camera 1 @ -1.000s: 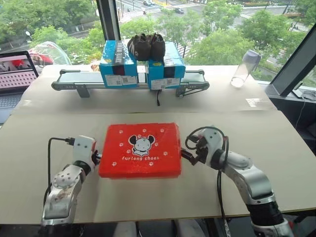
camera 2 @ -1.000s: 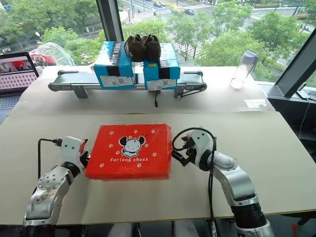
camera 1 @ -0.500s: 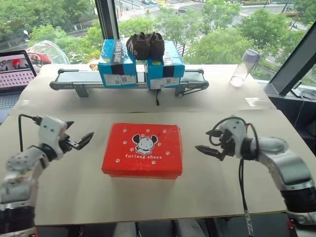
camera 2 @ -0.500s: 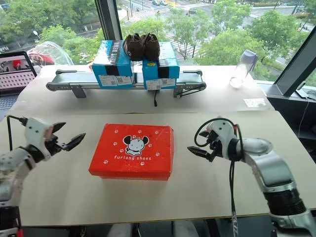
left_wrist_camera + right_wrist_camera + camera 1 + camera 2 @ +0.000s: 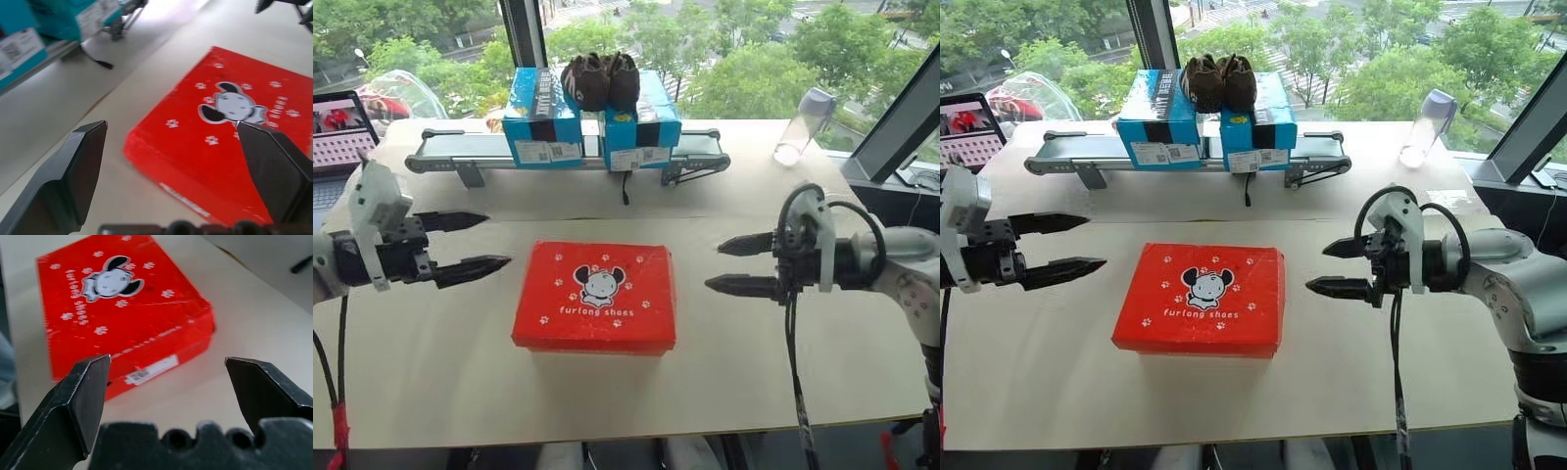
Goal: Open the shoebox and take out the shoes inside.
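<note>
Shoebox (image 5: 595, 297), a red cardboard box with a cartoon mouse and white paw prints on its lid, lies flat and shut on the bench (image 5: 803, 362), between the two sets of jaws and apart from both. The left gripper (image 5: 460, 245) and right gripper (image 5: 732, 264) each hold their jaws wide apart, empty, tips aimed inward at the box ends. Cardboard like this is probably light and fairly stiff but dentable; its smooth lid may slip. The lid's free edge, probably the long side, looks the best place to lift.
</note>
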